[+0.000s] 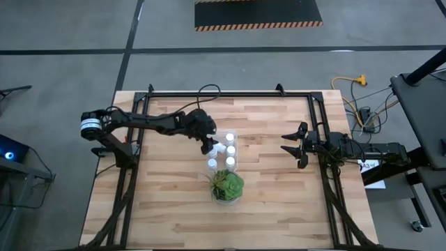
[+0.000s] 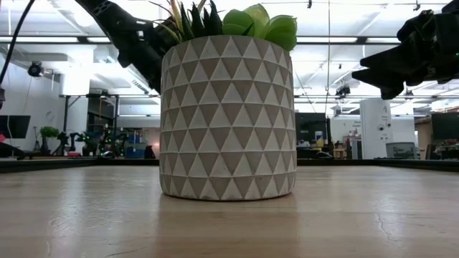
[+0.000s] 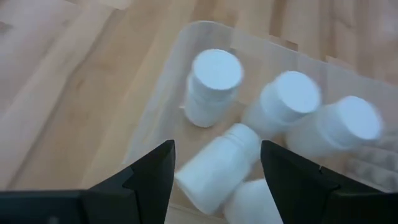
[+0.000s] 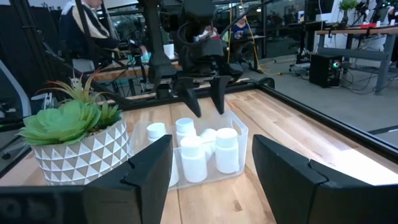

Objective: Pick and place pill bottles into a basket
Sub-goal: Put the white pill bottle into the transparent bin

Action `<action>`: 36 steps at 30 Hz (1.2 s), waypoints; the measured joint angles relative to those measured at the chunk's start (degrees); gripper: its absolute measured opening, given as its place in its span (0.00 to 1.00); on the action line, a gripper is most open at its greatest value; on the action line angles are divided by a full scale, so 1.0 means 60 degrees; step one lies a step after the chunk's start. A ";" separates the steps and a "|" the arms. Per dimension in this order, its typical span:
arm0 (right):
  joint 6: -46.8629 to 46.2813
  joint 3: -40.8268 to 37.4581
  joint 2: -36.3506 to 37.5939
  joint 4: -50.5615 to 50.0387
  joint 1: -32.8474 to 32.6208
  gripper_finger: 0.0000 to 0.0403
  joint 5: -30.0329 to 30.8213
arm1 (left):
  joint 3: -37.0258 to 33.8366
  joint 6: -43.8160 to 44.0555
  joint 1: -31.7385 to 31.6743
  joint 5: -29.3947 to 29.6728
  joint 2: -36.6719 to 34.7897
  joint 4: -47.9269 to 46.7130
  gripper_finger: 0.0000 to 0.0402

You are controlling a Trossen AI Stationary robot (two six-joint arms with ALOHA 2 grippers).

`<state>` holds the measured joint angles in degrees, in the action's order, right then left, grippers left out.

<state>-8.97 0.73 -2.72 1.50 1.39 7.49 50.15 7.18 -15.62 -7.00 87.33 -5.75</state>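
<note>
We're holding the L gripper (image 3: 217,149) right over the bin (image 3: 161,106), at its end away from the plant (image 1: 227,185). Its fingers are spread and nothing is pinched between them. The R wrist view confirms it: both tips are hanging just above the bin's rim, w/ air between them.

Directly below the tips, inside the bin, a bottle (image 3: 214,171) is leaning on its side against its neighbours. The other bottles (image 3: 214,87) are standing cap-up around it. We're counting five in the L wrist view. A sixth may be hidden under the fingers, can't tell.

Our read is that we're at the let-go / pull-away stage of a drop, w/ the task nearly done. To do it well:
- We're keeping the fingers spread and going straight up from the bin, no sideways drift, so the tips aren't clipping the rim or nudging the leaning bottle.
- We're not pushing down to straighten it. The bin is light and clear and prob. slides easily.
- We're steering away from the plant, which sits just beside the bin's other end.

The R gripper (image 1: 296,145) is waiting well apart from the bin, fingers spread, empty.
</note>
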 joint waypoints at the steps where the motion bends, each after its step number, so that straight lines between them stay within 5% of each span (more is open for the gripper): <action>1: 0.0000 0.0000 0.0000 0.0000 0.0002 0.52 0.0000 | 0.0109 -0.0015 0.0000 -0.0133 -0.0001 -0.0187 0.55; 15: 0.0000 0.0000 0.0000 0.0001 -0.0001 0.52 0.0002 | 0.2298 -0.2340 0.0007 -0.0470 -0.0007 -0.3435 0.55; 27: 0.0000 0.0000 -0.0011 0.0000 0.0001 0.52 0.0004 | 0.3882 -0.1503 0.0004 -0.0430 0.0750 -0.5550 0.55; 36: 0.0000 0.0000 -0.0007 0.0000 -0.0001 0.52 0.0005 | 0.4286 -0.0331 -0.0003 -0.0463 0.1183 -0.5619 0.55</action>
<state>-8.97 0.73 -2.76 1.50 1.39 7.52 75.87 5.19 -15.64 -9.78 94.43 -39.47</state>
